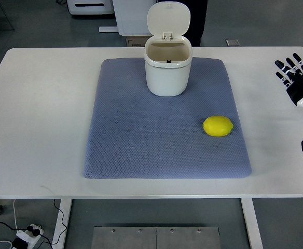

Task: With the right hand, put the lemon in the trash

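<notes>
The right robot hand (295,73) is hovering at the far right edge of the tabletop (42,119), fingers spread apart & holding nothing, well apart from the lemon (218,126). Its arm is coming in from the right edge w/ a black cable looping just beside the wrist. Left arm isn't showing at all.

The lemon is lying on the blue-grey mat (141,145), toward the mat's right side & a bit nearer than centre, sitting on its side. It's resting w/ open mat all around it, so prob. placed there to give the right robot hand a clear approach from the right w/o anything in the way.

The trash bin (167,72) is standing upright at the far middle of the mat, white, w/ its lid (168,18) flipped up & back, so the mouth is facing up & ready for a drop. It's far-left of the lemon, near but not touching.

Judging by this, the task isn't begun yet: the lemon is untouched. Next move is prob. calling for a reach left & near to get over the lemon, then closing around it; being round, it could be rolling away if nudged off-centre.
</notes>
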